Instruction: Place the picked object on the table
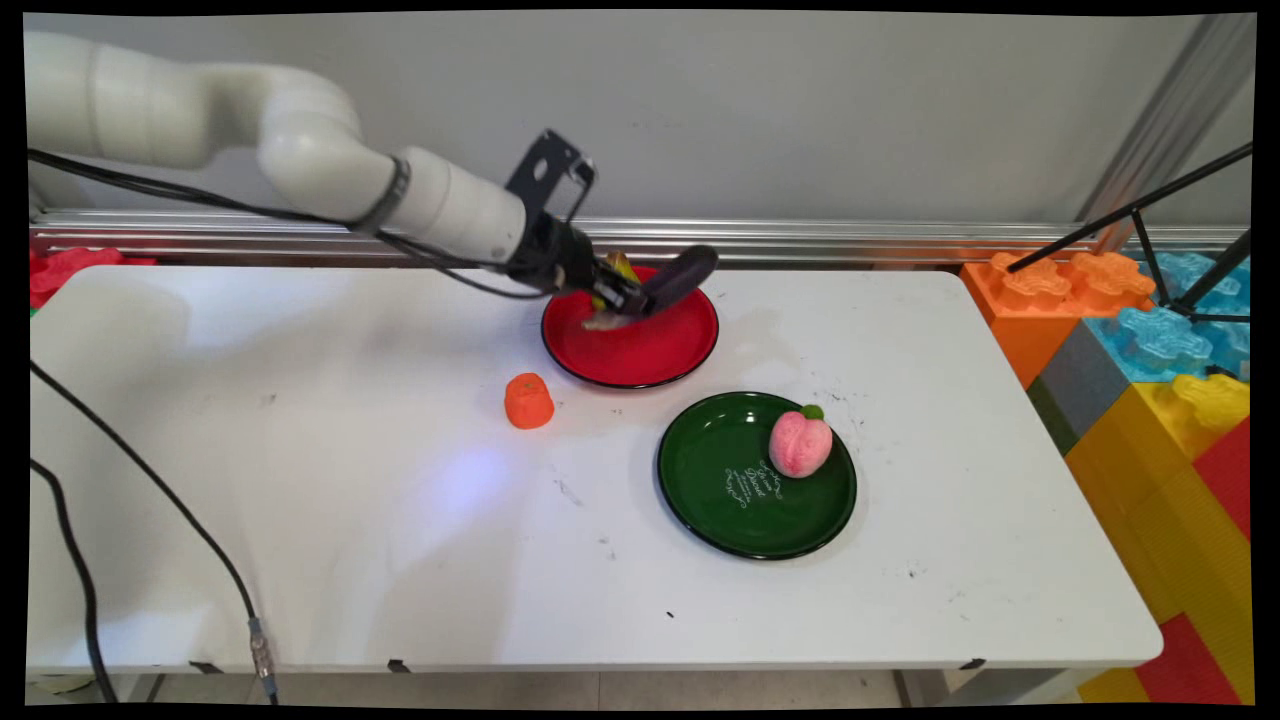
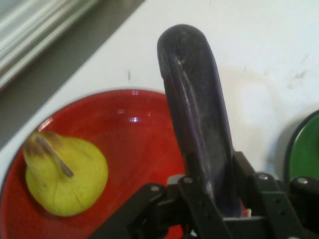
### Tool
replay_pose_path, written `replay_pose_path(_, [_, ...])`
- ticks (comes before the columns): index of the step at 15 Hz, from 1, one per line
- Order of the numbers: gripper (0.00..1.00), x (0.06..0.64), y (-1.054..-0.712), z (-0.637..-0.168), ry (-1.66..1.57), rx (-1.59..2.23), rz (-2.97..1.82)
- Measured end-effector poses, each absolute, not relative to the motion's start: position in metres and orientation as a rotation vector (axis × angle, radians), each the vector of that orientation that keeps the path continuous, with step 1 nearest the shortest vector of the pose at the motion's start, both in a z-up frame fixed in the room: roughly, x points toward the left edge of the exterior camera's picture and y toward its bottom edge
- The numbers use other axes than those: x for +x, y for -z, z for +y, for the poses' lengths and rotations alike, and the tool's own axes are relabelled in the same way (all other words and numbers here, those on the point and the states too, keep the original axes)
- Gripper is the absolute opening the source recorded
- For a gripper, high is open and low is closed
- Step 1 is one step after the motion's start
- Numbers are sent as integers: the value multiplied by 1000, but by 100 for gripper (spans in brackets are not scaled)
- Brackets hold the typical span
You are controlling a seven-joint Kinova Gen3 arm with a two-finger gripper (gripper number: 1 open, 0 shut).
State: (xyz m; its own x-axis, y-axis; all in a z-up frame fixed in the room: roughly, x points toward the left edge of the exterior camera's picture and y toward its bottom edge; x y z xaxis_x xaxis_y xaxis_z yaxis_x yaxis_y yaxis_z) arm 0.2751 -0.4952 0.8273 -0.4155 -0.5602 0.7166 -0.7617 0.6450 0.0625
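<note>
My gripper [image 1: 632, 297] hangs low over the red plate [image 1: 640, 355] at the back middle of the table, shut on a dark purple eggplant [image 1: 682, 274]. In the hand view the eggplant [image 2: 197, 114] sticks out long between the fingers [image 2: 199, 209], over the red plate [image 2: 134, 144]. A yellow pear [image 2: 65, 174] lies on that plate to the left of the eggplant; in the main view the pear [image 1: 620, 267] is mostly hidden behind the gripper.
An orange toy fruit [image 1: 528, 401] stands on the table left of the red plate. A green plate [image 1: 730, 500] nearer the front holds a pink peach [image 1: 799, 444]. Big coloured toy blocks [image 1: 1150, 350] stand off the table's right edge.
</note>
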Motion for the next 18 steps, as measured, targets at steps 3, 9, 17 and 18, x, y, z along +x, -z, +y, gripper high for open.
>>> replay_pose_path(3, [0, 280, -856, -485, -353, 998, -2125])
replay_pose_path(9, [0, 289, -905, -445, -260, 776, -2220])
replay_pose_path(17, [0, 288, -920, -388, -113, 396, -2377])
replay_pose_path(18, [0, 288, -919, -381, -101, 340, -2398])
